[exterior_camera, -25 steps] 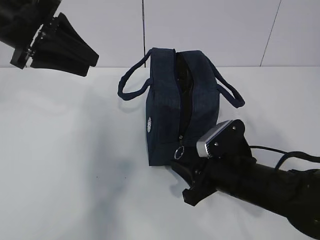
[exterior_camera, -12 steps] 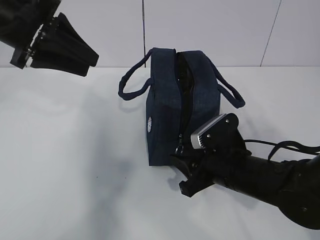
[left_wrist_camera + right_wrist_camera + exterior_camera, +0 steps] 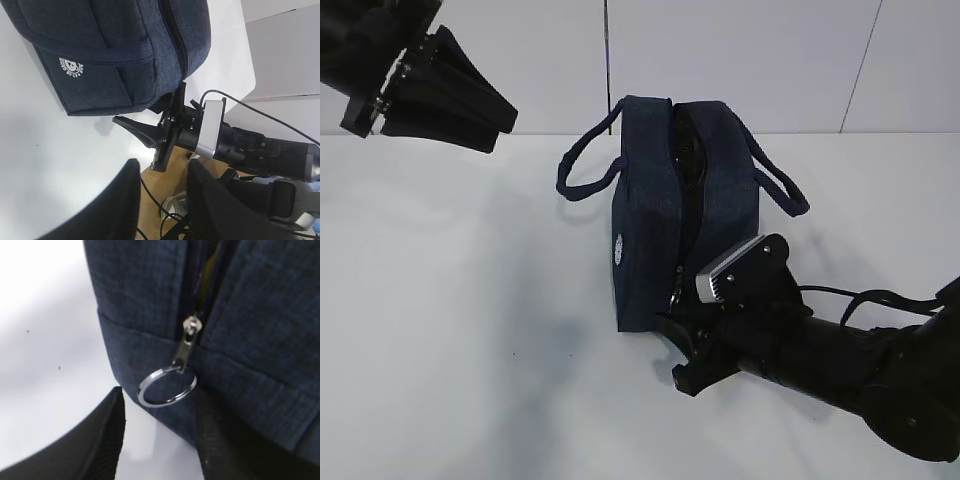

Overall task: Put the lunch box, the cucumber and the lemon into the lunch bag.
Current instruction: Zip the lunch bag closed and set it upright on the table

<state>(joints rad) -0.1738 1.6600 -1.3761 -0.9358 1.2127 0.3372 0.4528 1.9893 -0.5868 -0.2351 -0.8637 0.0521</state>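
- I count one lunch bag (image 3: 680, 210), dark navy and boxy, standing on the white table (image 3: 450, 330) near the middle, with its narrow zipper end toward my right arm.
- It has two loop handles: one (image 3: 585, 165) arches off the left side, the other (image 3: 782, 185) off the right side.
- One white round logo (image 3: 71, 67) sits low on the bag's left panel.
- One zipper runs along the top and down the near end; its slider sits low on that end, with one silver ring pull (image 3: 167, 386) hanging from it. Above the slider the zipper gapes, and a sliver of yellow shows in the gap; I cannot tell what it is.
- I cannot see the lunch box or the cucumber in any view.
- I see two grippers. The right gripper (image 3: 682, 350) sits low at the bag's near end, its fingers spread apart on either side of the ring pull, gripping nothing.
- The left gripper (image 3: 162, 200) hangs high at the far left, well apart from the bag, fingers parted and empty.
- Compared with a second ago, the right gripper has slid left and closer under the zipper end; the bag and the left arm have stayed put.
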